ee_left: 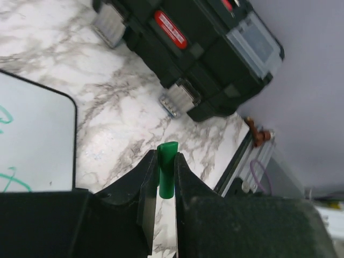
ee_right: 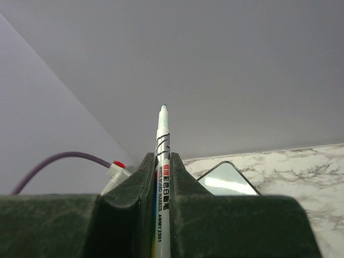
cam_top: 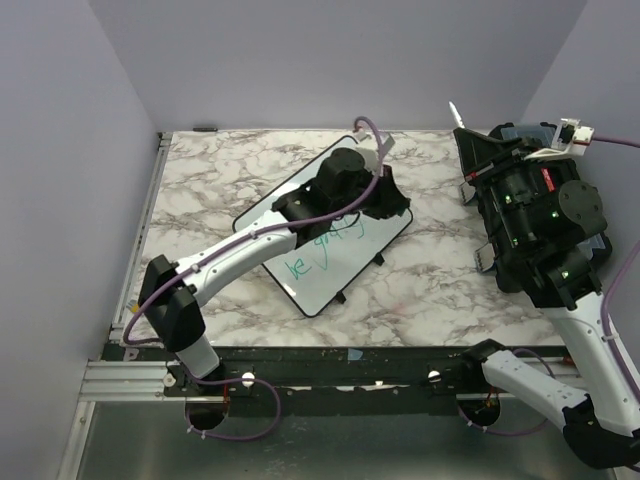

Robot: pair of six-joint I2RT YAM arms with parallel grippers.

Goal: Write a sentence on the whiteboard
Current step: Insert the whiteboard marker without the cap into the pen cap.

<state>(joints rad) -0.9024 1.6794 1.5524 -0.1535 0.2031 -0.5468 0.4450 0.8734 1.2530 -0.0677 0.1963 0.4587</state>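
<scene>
The whiteboard (cam_top: 352,268) lies tilted on the marble table, and its corner shows in both wrist views (ee_left: 37,140) (ee_right: 228,181). Green writing, the sentence (cam_top: 322,252), shows partly on it; the left arm covers the rest, and stray strokes (ee_left: 12,181) show in the left wrist view. My left gripper (cam_top: 396,198) (ee_left: 167,161) hovers over the board's right end, shut on a green marker cap (ee_left: 167,169). My right gripper (cam_top: 464,138) (ee_right: 163,164) is raised at the back right, shut on an uncapped white marker (ee_right: 163,156) whose tip (cam_top: 453,108) points up and away.
A black toolbox (cam_top: 545,225) (ee_left: 199,48) with grey latches stands at the right of the table, under the right arm. Grey walls close in the table on three sides. A metal rail (cam_top: 140,260) runs along the left edge.
</scene>
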